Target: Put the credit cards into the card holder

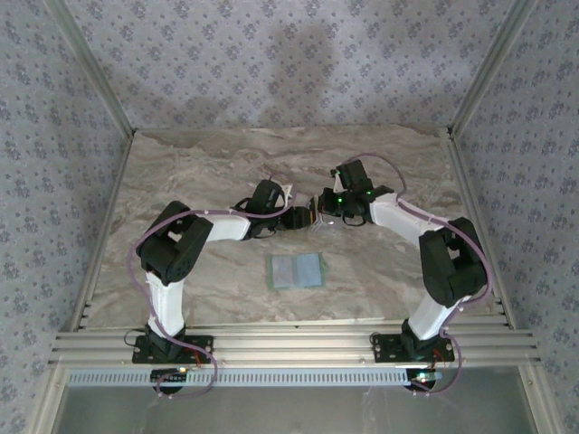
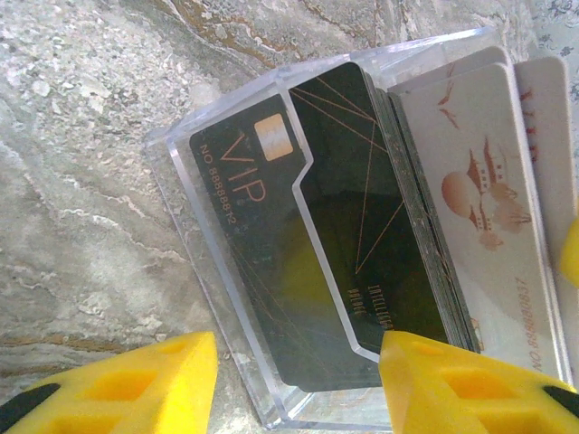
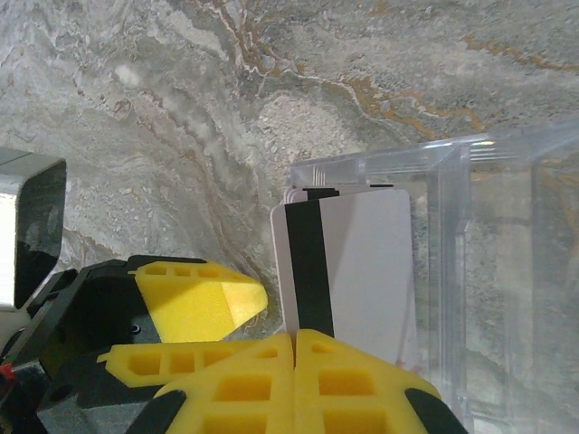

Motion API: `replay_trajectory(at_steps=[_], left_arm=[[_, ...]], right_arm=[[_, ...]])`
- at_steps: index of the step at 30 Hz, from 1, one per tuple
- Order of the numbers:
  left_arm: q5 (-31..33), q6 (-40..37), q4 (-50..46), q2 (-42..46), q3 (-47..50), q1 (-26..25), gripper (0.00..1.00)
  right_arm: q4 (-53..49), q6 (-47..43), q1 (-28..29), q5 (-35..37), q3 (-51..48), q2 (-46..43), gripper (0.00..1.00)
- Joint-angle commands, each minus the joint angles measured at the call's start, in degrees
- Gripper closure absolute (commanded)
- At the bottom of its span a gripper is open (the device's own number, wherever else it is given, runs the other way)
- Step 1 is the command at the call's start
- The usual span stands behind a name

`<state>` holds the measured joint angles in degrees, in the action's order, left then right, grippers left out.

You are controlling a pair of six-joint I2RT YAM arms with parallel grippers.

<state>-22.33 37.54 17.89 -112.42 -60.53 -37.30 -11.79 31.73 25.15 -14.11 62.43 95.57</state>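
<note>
The credit cards (image 2: 344, 226) stand inside a clear case (image 3: 452, 235). Right hand (image 3: 294, 342) clenched at one card's edge; left hand (image 2: 298, 348) straddles the case, grip indeterminate.

A case (image 2: 181, 181) stands in the middle of the table (image 1: 181, 181) with cards (image 2: 344, 226) upright in it, the left gripper (image 2: 298, 353) just left of it and the right gripper (image 3: 294, 348) just right, and the holder (image 1: 297, 270) lies flat nearer, apart from the case, between the two arms.

One clear case (image 2: 224, 271), one card holder (image 1: 297, 270), one tight, uncountable stack of cards (image 2: 344, 181).
</note>
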Motion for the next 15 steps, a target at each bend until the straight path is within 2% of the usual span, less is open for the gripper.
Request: replay_trajectory(at_steps=[1, 15], left_arm=[[-0.3, -0.2, -0.5, -1.9, -1.3, -0.9, 0.49], [-0.3, -0.5, -0.6, -1.4, -1.1, -0.9, 0.49]], right_arm=[[-2.7, 0.7, 0.5, 1.7, -1.1, -2.6, 0.98], [-6.4, 0.7, 0.5, 11.8, -2.4, -6.7, 1.00]])
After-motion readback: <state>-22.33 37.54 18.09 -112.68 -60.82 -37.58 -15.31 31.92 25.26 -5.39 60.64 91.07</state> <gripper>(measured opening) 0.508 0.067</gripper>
